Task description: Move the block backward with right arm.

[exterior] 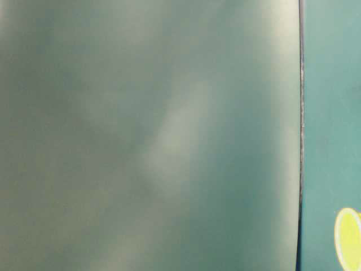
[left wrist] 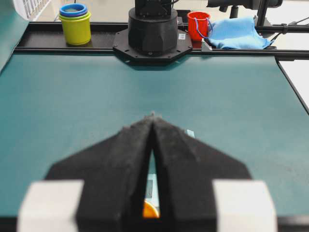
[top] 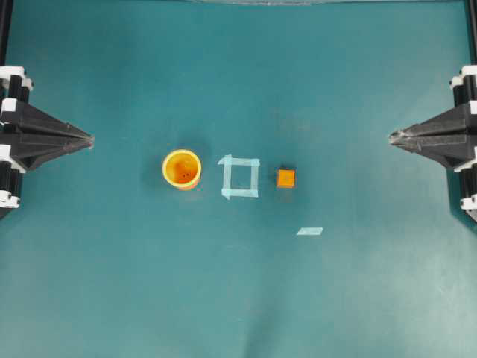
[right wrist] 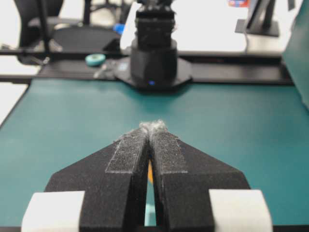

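The block (top: 285,178) is a small orange cube on the teal table, just right of a pale tape square (top: 240,177). My right gripper (top: 391,136) is shut and empty at the right edge, well right of and behind the block. In the right wrist view its jaws (right wrist: 153,126) are closed, and an orange sliver (right wrist: 150,171) shows through the slit; I cannot tell what it is. My left gripper (top: 91,139) is shut and empty at the left edge, and also shows in the left wrist view (left wrist: 152,117).
A round yellow-orange cup (top: 182,169) stands left of the tape square and shows at the table-level view's edge (exterior: 348,237). A loose tape strip (top: 309,231) lies in front of the block. Stacked cups (left wrist: 75,21), a red cup (left wrist: 198,24) and a blue cloth (left wrist: 236,33) lie beyond the table.
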Tool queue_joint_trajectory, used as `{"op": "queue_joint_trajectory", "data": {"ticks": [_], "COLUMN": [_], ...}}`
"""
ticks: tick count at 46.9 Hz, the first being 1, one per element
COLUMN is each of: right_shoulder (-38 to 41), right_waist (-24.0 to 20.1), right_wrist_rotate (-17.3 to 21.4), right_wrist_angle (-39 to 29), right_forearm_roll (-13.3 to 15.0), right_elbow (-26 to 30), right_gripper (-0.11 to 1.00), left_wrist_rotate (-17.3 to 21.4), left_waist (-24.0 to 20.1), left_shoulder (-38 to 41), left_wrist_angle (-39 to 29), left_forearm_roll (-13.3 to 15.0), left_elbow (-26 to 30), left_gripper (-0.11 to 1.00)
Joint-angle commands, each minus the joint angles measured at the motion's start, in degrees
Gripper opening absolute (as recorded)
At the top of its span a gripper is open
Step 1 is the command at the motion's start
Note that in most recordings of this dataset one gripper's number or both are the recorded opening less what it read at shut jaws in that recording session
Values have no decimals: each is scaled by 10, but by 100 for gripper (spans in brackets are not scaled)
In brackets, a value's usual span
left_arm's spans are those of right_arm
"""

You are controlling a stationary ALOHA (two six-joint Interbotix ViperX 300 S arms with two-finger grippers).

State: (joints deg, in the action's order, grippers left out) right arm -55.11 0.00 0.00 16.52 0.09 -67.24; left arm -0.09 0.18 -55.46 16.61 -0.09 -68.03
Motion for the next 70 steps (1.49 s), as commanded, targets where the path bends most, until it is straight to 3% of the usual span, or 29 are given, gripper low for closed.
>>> {"op": "queue_joint_trajectory", "data": {"ticks": [1, 13, 40, 54, 70], "right_shoulder": [4, 8, 15, 71, 221], "right_waist": [3, 3, 8, 33, 36], "right_wrist_rotate": [-1, -4, 2, 4, 2], "right_wrist_angle": [1, -56, -56, -68, -74], "right_forearm_roll": [0, 1, 0, -3, -2], "right_elbow": [13, 26, 33, 62, 101], "right_gripper": [0, 0, 1, 47, 51], "left_wrist_rotate": [2, -3, -6, -6, -7], "left_waist": [0, 0, 0, 0, 0], "left_shoulder": [5, 2, 6, 6, 6], "left_wrist_angle": [-27, -66, -66, -66, -66], "left_forearm_roll": [-7, -7, -7, -7, -7], "left_elbow": [19, 27, 28, 28, 27], "left_gripper": [0, 0, 0, 0, 0]}}
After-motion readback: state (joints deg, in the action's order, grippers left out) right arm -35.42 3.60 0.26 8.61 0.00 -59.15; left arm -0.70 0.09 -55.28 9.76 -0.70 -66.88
